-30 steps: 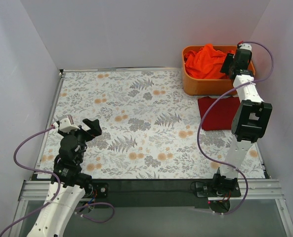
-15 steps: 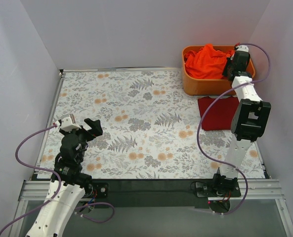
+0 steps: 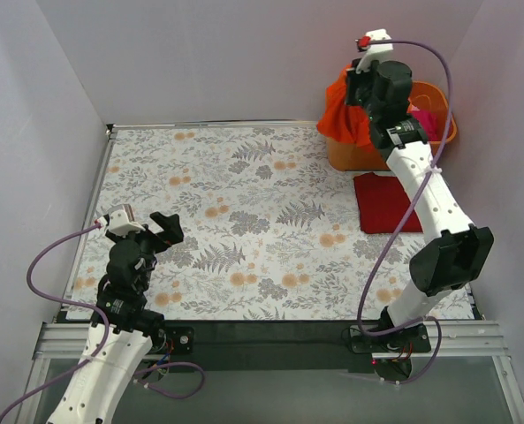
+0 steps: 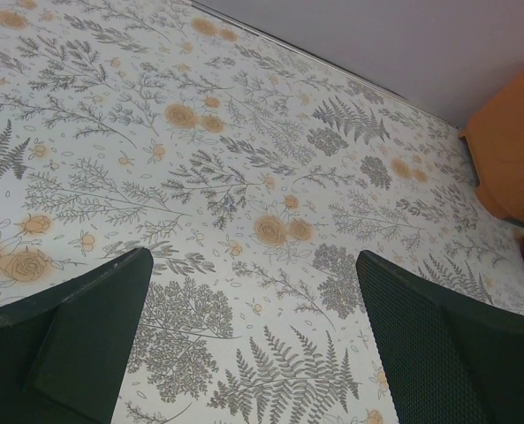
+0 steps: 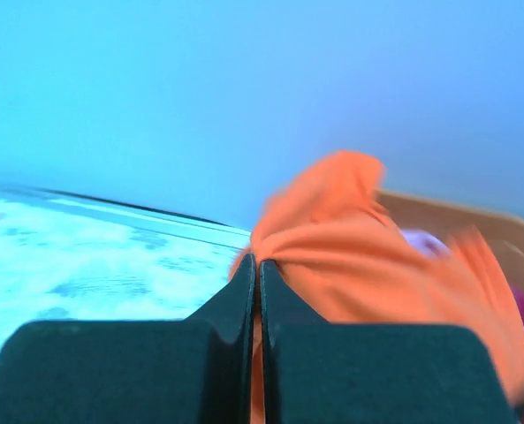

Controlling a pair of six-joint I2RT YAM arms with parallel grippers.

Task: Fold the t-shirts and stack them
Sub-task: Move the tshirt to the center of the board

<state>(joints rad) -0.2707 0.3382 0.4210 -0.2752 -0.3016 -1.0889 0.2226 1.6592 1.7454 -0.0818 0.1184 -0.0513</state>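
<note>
A bright orange t-shirt [image 3: 337,113] hangs bunched above the left end of the orange tub [image 3: 357,155]. My right gripper [image 3: 353,88] is raised over the tub and shut on it. In the right wrist view the fingertips [image 5: 259,263] pinch a fold of the orange t-shirt [image 5: 359,256]. A pink t-shirt [image 3: 424,118] lies inside the tub. A dark red t-shirt [image 3: 383,203] lies folded flat on the cloth in front of the tub. My left gripper [image 3: 161,231] hovers open over the near left of the table, with only the printed cloth between its fingers [image 4: 253,265].
A leaf-print tablecloth [image 3: 244,221] covers the table. White walls close in the back and both sides. The tub [image 4: 513,150] sits in the far right corner, and the right arm's cable loops down over the dark red t-shirt.
The right gripper shut on the orange t-shirt in the tub, then rose and swung left, lifting it out. The left arm has not moved.
</note>
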